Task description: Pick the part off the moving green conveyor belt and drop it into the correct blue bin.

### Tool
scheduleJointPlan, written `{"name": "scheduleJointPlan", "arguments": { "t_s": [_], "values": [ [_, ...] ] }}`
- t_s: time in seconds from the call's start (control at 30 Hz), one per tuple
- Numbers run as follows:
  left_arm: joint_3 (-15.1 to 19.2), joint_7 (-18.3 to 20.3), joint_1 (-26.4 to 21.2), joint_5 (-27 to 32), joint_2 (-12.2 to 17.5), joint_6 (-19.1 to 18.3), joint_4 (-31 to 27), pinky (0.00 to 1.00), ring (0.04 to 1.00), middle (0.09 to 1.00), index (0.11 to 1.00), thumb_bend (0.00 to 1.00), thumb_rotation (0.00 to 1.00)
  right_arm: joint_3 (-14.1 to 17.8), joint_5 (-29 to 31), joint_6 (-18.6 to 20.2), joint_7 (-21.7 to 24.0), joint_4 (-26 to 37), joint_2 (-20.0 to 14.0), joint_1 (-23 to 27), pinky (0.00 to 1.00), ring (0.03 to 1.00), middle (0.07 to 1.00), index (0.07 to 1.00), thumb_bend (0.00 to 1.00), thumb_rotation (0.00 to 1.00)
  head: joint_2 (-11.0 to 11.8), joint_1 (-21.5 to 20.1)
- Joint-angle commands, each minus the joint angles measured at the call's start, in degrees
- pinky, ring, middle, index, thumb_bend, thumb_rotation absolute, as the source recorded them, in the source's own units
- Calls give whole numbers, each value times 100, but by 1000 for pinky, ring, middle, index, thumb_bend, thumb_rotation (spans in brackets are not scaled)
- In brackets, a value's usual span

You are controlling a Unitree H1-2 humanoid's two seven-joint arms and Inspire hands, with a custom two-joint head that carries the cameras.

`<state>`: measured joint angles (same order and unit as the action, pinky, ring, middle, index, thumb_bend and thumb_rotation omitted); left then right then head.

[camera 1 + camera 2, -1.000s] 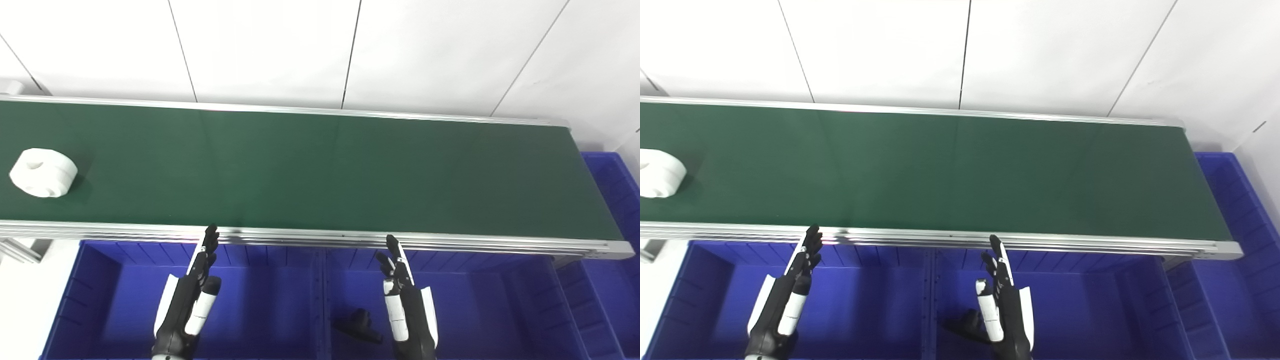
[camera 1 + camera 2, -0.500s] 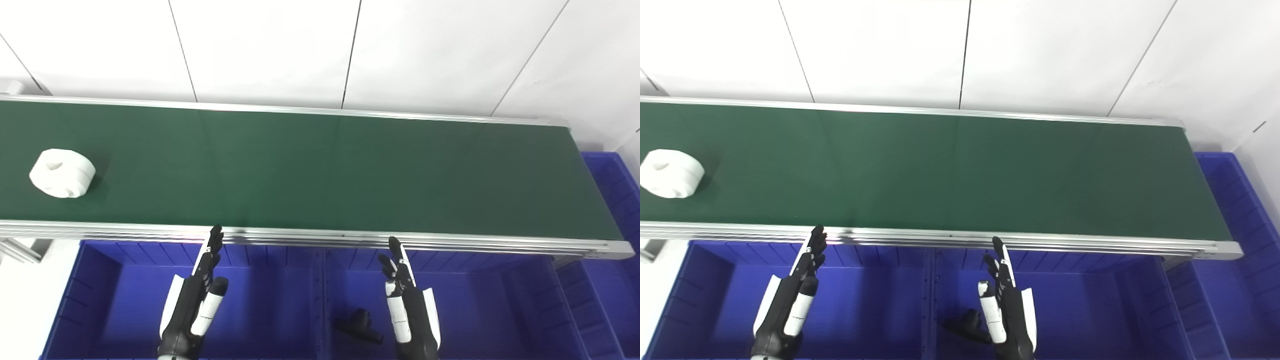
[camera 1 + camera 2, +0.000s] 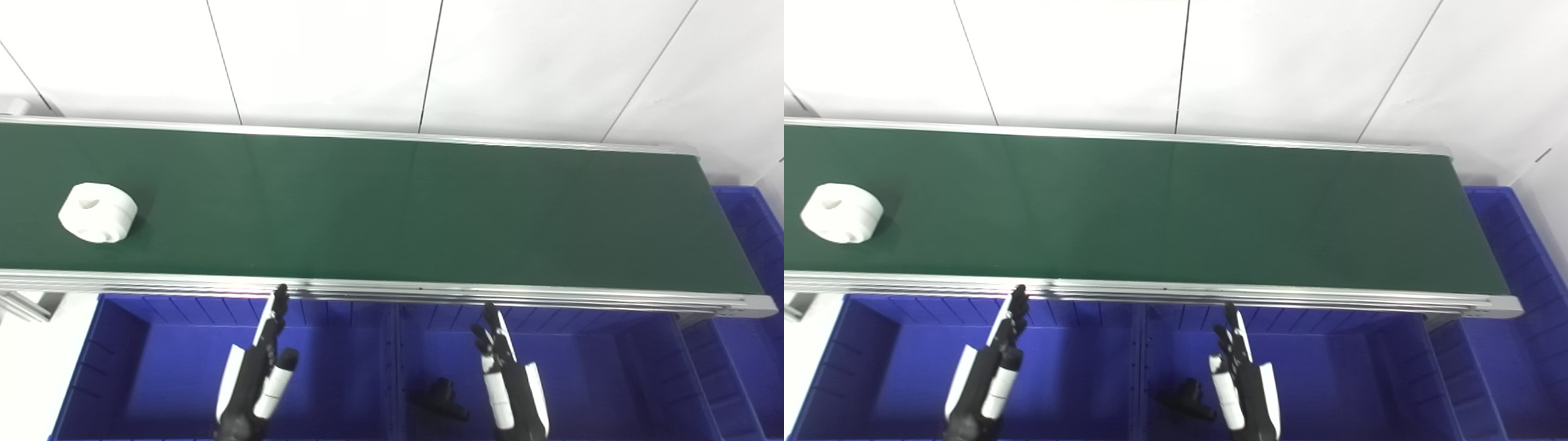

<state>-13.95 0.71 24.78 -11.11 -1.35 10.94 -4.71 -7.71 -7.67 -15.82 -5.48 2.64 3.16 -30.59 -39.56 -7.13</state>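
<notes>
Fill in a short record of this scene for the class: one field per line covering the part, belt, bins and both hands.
part: white round piece with a hole, lying on the belt near its left end
belt: green, nothing else on it
bins: blue, in a row below the belt's near rail; left bin; middle bin holds a black part
left hand: open, fingers apart, over the left bin, holding nothing
right hand: open, over the middle bin, holding nothing
</notes>
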Motion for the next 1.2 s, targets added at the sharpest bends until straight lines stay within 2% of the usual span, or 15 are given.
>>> {"name": "scheduleJointPlan", "arguments": {
  "t_s": [0.0, 0.1, 0.13, 0.2, 0.3, 0.37, 0.4, 0.53, 0.6, 0.67, 0.77, 0.87, 0.93, 1.03, 1.17],
  "values": [
    [-47, -131, -30, -95, -110, 374, -55, 996, 999, 1000, 1000, 864, 1000, 39, 90, -451, 36, -20, -53, 55, 957, 952, 1000, 1000, 823, 1000, 57, 102],
    [-48, -247, -66, -209, -180, 449, -69, 957, 977, 1000, 1000, 831, 988, 85, 201, -611, 68, -197, -122, 132, 965, 960, 1000, 1000, 774, 999, 260, 393],
    [-43, -273, -77, -240, -193, 472, -69, 945, 972, 998, 1000, 820, 980, 95, 221, -638, 72, -234, -135, 149, 964, 963, 1000, 1000, 767, 1000, 260, 393],
    [1, -332, -111, -310, -169, 584, -160, 929, 961, 991, 1000, 753, 921, 116, 322, -708, 116, -317, -176, 184, 982, 978, 1000, 1000, 761, 1000, 361, 536],
    [115, -402, -196, -507, -66, 705, -396, 939, 968, 997, 1000, 754, 909, 156, 437, -791, 178, -427, -221, 236, 983, 983, 1000, 1000, 754, 1000, 539, 815],
    [211, -385, -294, -675, 55, 712, -591, 917, 968, 1000, 1000, 788, 916, 174, 515, -822, 233, -495, -242, 272, 984, 982, 1000, 1000, 753, 1000, 629, 950],
    [251, -364, -344, -729, 118, 713, -669, 880, 964, 998, 1000, 800, 881, 178, 549, -836, 261, -528, -254, 290, 994, 988, 1000, 1000, 749, 1000, 629, 950],
    [517, -42, -816, -810, 735, 602, -1100, 766, 931, 964, 935, 840, 748, 188, 529, -889, 297, -655, -270, 372, 1000, 999, 1000, 1000, 718, 1000, 773, 1082],
    [624, 78, -1029, -813, 964, 474, -1250, 754, 923, 954, 921, 852, 731, 199, 514, -922, 295, -725, -264, 414, 1000, 1000, 1000, 1000, 718, 1000, 820, 1092],
    [770, 220, -1304, -847, 1233, 303, -1440, 787, 919, 922, 894, 893, 684, 208, 533, -959, 301, -793, -257, 462, 1000, 1000, 1000, 1000, 712, 1000, 816, 1081],
    [976, 372, -1679, -1071, 1600, 110, -1691, 805, 882, 845, 823, 862, 602, 222, 573, -938, 321, -814, -246, 501, 1000, 1000, 1000, 1000, 709, 1000, 790, 1075],
    [1128, 597, -2038, -1327, 1962, -90, -1772, 844, 884, 848, 819, 872, 545, 229, 548, -896, 318, -809, -245, 516, 1000, 1000, 1000, 1000, 728, 1000, 762, 1083],
    [1180, 708, -2312, -1565, 2186, -152, -1666, 870, 888, 857, 826, 903, 520, 230, 555, -876, 327, -812, -245, 528, 1000, 1000, 1000, 1000, 742, 1000, 745, 1088],
    [1111, 798, -2775, -2062, 2594, 25, -1234, 849, 881, 865, 844, 921, 495, 225, 560, -860, 331, -809, -238, 545, 1000, 997, 1000, 1000, 740, 1000, 739, 1087],
    [943, 991, -3206, -2338, 2939, 87, -709, 855, 874, 858, 835, 962, 384, 218, 594, -853, 348, -831, -227, 573, 1000, 993, 1000, 1000, 738, 1000, 746, 1047]
  ]
}}
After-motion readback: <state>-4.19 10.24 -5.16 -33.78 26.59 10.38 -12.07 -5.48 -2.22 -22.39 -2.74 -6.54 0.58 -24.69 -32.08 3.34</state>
